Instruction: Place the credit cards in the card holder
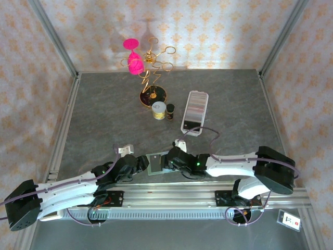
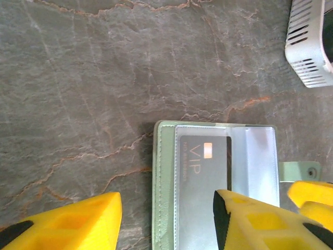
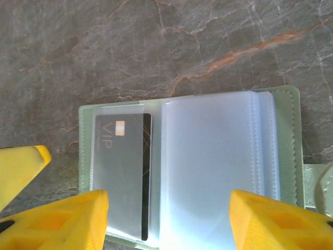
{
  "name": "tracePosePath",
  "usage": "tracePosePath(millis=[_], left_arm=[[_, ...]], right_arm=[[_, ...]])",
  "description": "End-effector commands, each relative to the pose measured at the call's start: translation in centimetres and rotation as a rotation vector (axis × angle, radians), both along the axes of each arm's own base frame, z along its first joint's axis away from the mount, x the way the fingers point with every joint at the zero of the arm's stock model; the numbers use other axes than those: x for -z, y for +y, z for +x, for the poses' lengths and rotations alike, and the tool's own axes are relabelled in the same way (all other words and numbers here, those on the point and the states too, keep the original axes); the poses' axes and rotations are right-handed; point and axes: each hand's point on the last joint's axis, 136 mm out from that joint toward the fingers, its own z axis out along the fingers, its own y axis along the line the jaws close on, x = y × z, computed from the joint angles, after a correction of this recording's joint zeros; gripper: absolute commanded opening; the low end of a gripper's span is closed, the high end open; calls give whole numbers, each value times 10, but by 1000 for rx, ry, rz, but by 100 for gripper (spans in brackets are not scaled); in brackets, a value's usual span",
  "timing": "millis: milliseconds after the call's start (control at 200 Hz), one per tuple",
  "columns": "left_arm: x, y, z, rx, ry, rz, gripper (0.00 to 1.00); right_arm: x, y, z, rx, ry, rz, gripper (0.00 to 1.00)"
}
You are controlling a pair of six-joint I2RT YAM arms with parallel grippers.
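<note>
Soft overhead light is casting faint shadows on the back wall (image 1: 218,31) while glare is whitening the clear sleeves of the card holder (image 3: 292,135).

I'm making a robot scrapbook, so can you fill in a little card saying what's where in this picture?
card holder: open, lying flat on the table
card inside: one dark VIP card in a clear pocket
left fingers: apart, one over the card holder
right fingers: apart, over the open pockets
spare cards: packed in a row in the long white basket, farther back
</note>
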Motion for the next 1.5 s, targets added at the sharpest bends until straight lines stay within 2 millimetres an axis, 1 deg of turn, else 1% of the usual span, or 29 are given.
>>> tracePosePath(millis=[0,140,190,285,390,506,621,741,806,891,1256,1492], left_arm=[[-4,-5,0,19,-19,-21,51],[2,-6,-2,24,-10,-23,50],[4,-6,-2,26,-5,-25,48],[8,-7,-3,30,4,-27,44],[12,-6,-5,29,13,-21,41],[17,-5,-6,30,19,-25,39],[23,-3,-9,30,27,-26,36],[27,1,-11,26,33,-17,33],[29,1,-11,25,35,-18,29],[31,1,-12,26,39,-23,27],[39,2,-16,26,56,-29,20],[41,5,-17,18,54,-35,17]], right_arm=[[12,0,-2,7,18,-26,62],[21,-7,-1,25,20,-83,62],[24,-8,-2,23,27,-96,62],[31,-3,-7,5,44,-97,62],[35,9,-11,-18,59,-74,63],[27,28,-11,-40,64,4,63],[16,40,-9,-47,55,65,63],[4,50,-8,-48,51,134,62],[0,54,-8,-50,52,161,62],[-5,59,-9,-57,58,196,62],[-11,73,-11,-76,74,262,61],[-10,84,-13,-92,96,295,60]])
